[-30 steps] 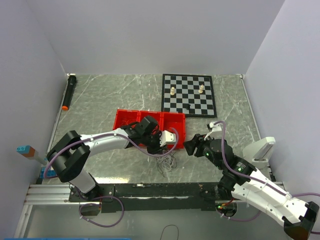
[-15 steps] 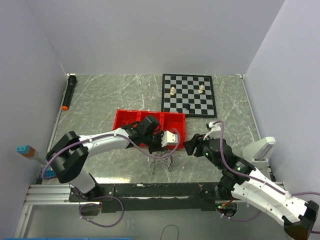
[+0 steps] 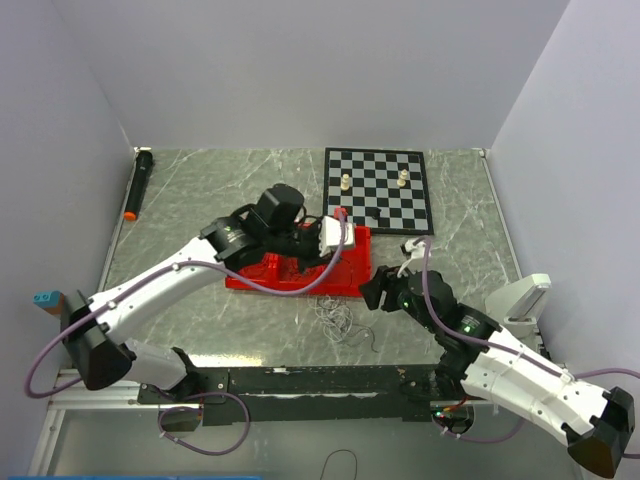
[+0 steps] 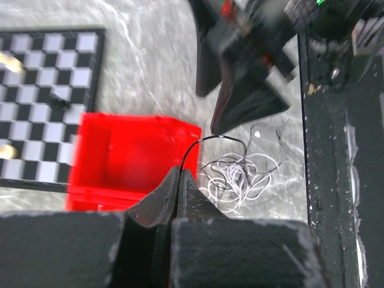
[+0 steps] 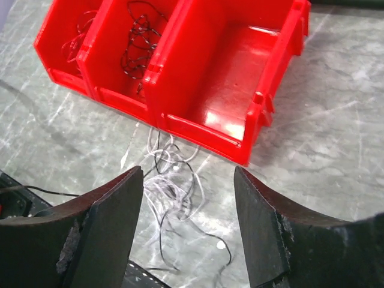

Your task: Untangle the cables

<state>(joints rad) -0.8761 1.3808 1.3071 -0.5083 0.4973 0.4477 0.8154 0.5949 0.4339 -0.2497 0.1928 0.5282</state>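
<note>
Raised off the grey marbled desk since a second ago, the left tool has swung up and back. It now hangs over the right-hand end of the red plastic three-compartment bin. Its fingers are pressed together on a thin black cable strand. The strand arcs away from the fingertips and drops into the loose tangle of thin white and black cables. That tangle lies on the desk just beyond the left tool's tip (and just in front of the bin's front wall), much where it lay before.

Facing it, the right tool hovers low with its fingers spread well apart. The tangle lies below and ahead of the gap between them, and neither finger touches it. Ahead of the right tool, past the tangle, a small bunch of black cable sits in the bin's middle compartment. A bunch of red cable sits in the compartment farthest to that tool's left.

Beyond the bin, off to the side of the left tool, lies a flat black-and-white chessboard mat. The left wrist view shows the right tool only as a dark blur.
</note>
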